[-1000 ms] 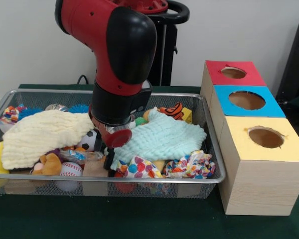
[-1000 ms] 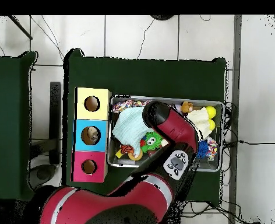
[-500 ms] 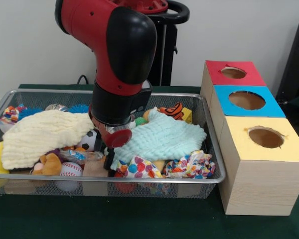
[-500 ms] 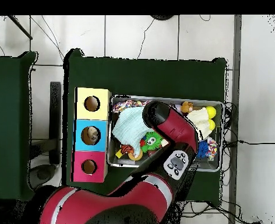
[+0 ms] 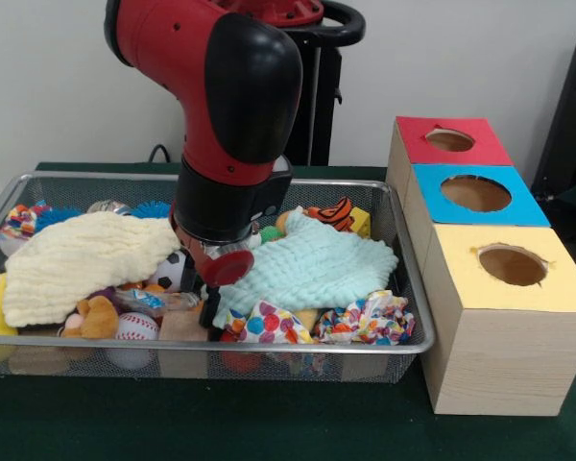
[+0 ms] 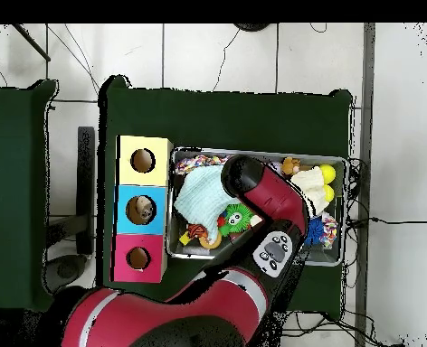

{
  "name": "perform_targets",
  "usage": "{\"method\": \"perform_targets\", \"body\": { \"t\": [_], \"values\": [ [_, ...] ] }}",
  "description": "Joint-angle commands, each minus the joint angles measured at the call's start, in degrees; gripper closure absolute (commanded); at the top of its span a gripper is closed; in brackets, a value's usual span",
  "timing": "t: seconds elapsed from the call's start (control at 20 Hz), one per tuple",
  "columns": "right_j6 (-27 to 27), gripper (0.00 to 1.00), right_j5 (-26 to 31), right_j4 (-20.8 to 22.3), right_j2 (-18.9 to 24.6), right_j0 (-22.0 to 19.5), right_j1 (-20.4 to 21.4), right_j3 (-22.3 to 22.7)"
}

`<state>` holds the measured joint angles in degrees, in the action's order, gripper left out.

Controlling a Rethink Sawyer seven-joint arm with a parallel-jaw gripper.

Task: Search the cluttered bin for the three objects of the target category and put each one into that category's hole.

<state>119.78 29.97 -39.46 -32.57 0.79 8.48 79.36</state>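
Bin (image 5: 403,348) clutter beneath pincer (image 5: 211,312), seemingly.

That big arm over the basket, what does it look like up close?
The arm is thick and rounded, with glossy red shells and black joint caps. Its lower section is a black cylinder ending in a round red disc. A slim dark end effector hangs below it. In the overhead view a grey panel with small buttons sits on the black casing.

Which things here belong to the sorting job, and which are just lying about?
Job: gripper, wire bin, red box, blue box, yellow box; perhaps the baseball, target category unknown.
Lying about: yellow cloth, mint cloth.
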Motion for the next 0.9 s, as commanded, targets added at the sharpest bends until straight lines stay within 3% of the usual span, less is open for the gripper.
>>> {"method": "perform_targets", "body": {
  "t": [0.05,0.5,0.9],
  "values": [
    [15.76,0.00,6.81,0.30,3.22,-0.43,-4.35,-5.03],
    [17.16,0.00,11.11,1.10,0.11,1.48,-3.79,-5.65],
    [17.62,0.00,16.55,1.97,-4.12,2.73,-4.29,-8.85]
  ]
}}
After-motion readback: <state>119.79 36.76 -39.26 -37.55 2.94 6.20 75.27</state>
